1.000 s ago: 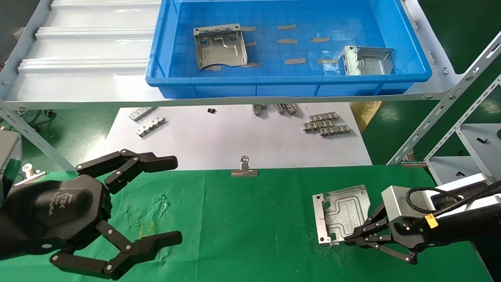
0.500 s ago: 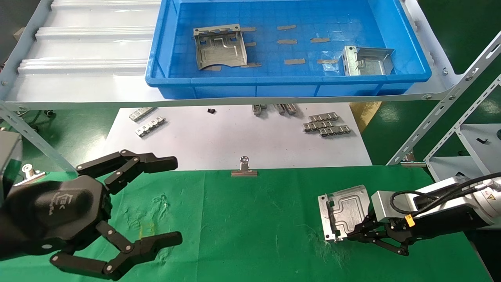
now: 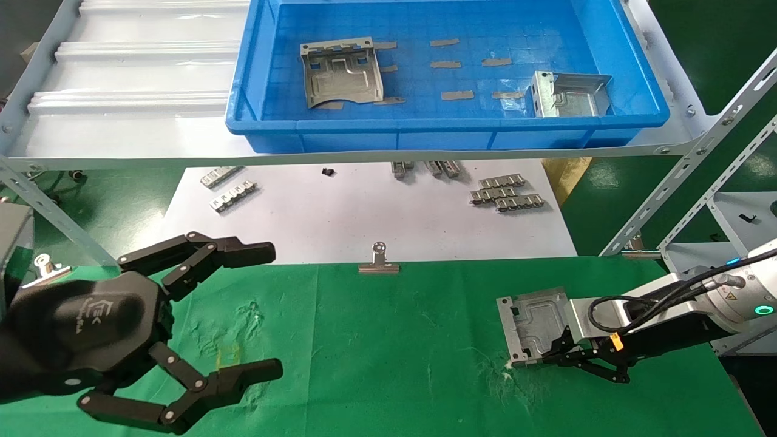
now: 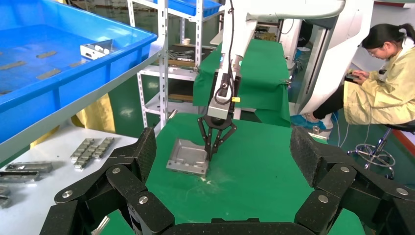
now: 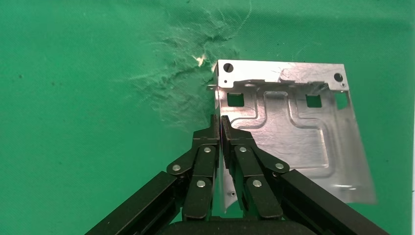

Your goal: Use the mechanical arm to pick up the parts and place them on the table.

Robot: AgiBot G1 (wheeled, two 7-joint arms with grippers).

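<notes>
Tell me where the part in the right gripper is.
In the head view the part is low over the green table, on its right side, pinched at one edge by the right gripper.

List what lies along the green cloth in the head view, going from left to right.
Open black left tool, hovering at the left edge → silver binder clip on the cloth's far edge → square silver sheet-metal plate low over the green cloth-covered table → black right tool, shut on the plate's edge.

Bright, even overhead light, with soft short shadows. Glare whitens the pale grey ribbed shelf (image 3: 139, 67). The nearest black jointed fingers (image 4: 122, 191) look slightly soft
</notes>
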